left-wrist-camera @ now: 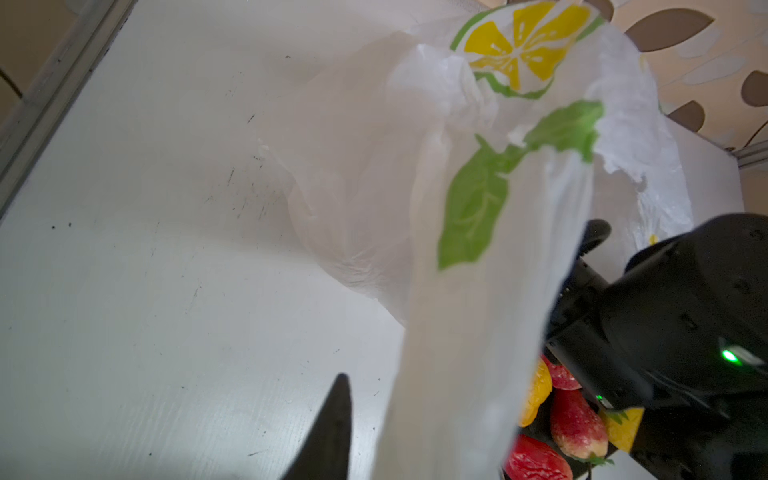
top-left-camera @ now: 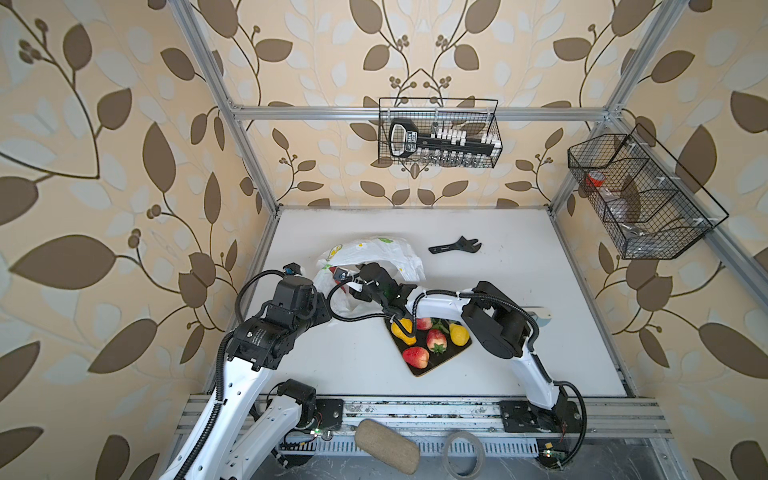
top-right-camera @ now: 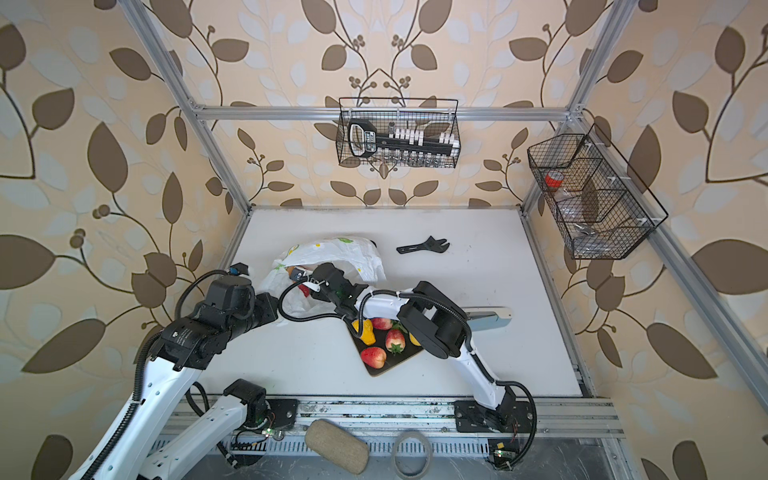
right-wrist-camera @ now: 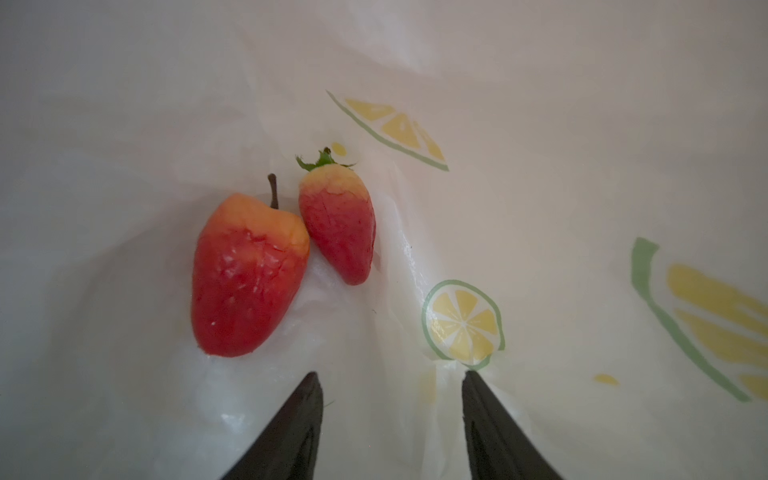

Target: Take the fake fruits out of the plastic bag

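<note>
The white table (top-left-camera: pixel 353 357) carries everything. On its far left part lies the plastic bag (top-left-camera: pixel 374 253), crumpled, white and thin, printed with lemon slices and green leaves, its mouth turned toward the arms. The right arm reaches across the middle into that mouth, so the right gripper (right-wrist-camera: pixel 388 374) is inside the bag. Its two fingers stand apart with only bag film between them, holding nothing, and one fingertip touches a fold of the film beside a printed lemon slice.

The left gripper (left-wrist-camera: pixel 390 386) is at the near edge of the bag. A strip of film hangs across it and hides one finger, but it is parted, not clamped on the bag.

A wire basket (top-left-camera: pixel 440 133) on the back rail holds a long black tool with white pieces. A second wire basket (top-left-camera: pixel 640 195) on the right rail has a red item in one compartment.

The black tray (top-left-camera: pixel 455 350) sits near the bag, partly under the right arm. It holds a yellow-orange pear (top-left-camera: pixel 405 330), a yellow lemon (top-left-camera: pixel 458 333) and three red fruits.

A black wrench (top-left-camera: pixel 455 245) lies to the right of the bag.

Two fake fruits are in the bag: a red apple-like one (right-wrist-camera: pixel 249 274) and a strawberry (right-wrist-camera: pixel 338 232). They touch each other and lie ahead of the right fingertips, apart from them.
</note>
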